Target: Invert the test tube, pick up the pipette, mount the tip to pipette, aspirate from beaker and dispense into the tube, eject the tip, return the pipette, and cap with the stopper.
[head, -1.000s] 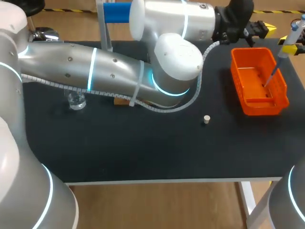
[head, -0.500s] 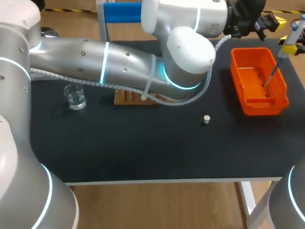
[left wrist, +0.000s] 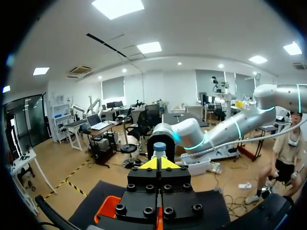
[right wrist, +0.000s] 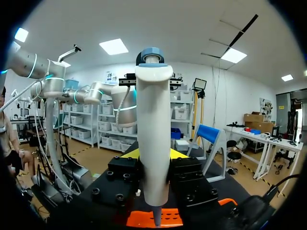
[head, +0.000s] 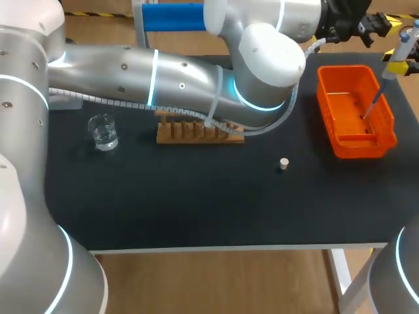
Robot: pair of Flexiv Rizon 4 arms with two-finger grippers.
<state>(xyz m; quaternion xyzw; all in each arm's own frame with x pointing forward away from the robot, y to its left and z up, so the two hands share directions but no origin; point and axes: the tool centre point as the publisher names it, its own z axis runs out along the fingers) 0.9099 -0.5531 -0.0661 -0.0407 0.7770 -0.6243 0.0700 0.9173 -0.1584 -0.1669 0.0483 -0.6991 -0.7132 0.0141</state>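
Note:
My right gripper (head: pixel 397 63) at the far right is shut on a white pipette (head: pixel 400 44) with a blue top. The pipette's thin tip (head: pixel 373 104) slants down into the orange bin (head: pixel 386 134). From the right wrist, the pipette (right wrist: pixel 153 139) stands upright between the fingers of the right gripper (right wrist: pixel 153 155). My left arm reaches across the table's back, and its left gripper (head: pixel 378 25) sits shut and empty near the pipette. Its yellow tips meet in the left wrist view (left wrist: pixel 159 163). A glass beaker (head: pixel 103 132), a wooden tube rack (head: pixel 196 132) and a small stopper (head: pixel 283 163) stand on the table. No test tube is discernible.
The left arm's elbow hangs over the rack's right end. A blue and white stand (head: pixel 157 19) rises at the table's back edge. The orange bin (left wrist: pixel 108 208) lies below both grippers.
The left arm has swung back and to the right, uncovering the wooden rack and the beaker. The right gripper and the pipette have stayed in place.

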